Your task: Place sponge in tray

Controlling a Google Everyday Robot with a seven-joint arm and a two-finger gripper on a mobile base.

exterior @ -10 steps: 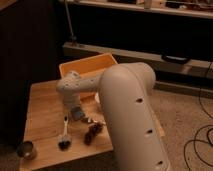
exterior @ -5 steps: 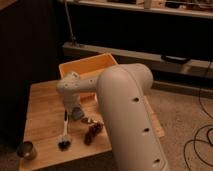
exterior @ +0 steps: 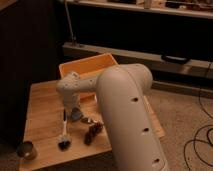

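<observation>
The yellow-orange tray [exterior: 88, 67] stands at the back of the wooden table [exterior: 42, 107]. My white arm reaches from the lower right across the table. My gripper [exterior: 74, 113] hangs down from the wrist just in front of the tray's near left corner, low over the table top. A small grey-blue thing [exterior: 77, 116], perhaps the sponge, sits right at the gripper's tip. I cannot tell whether it is held.
A dish brush [exterior: 64, 132] with a dark head lies on the table left of the gripper. A dark brown clump [exterior: 92, 132] lies to its right. A metal can [exterior: 26, 149] stands at the front left corner. Cables lie on the floor at the right.
The big arm link has swung slightly to the left. The gripper stays at about the same spot in front of the tray.
</observation>
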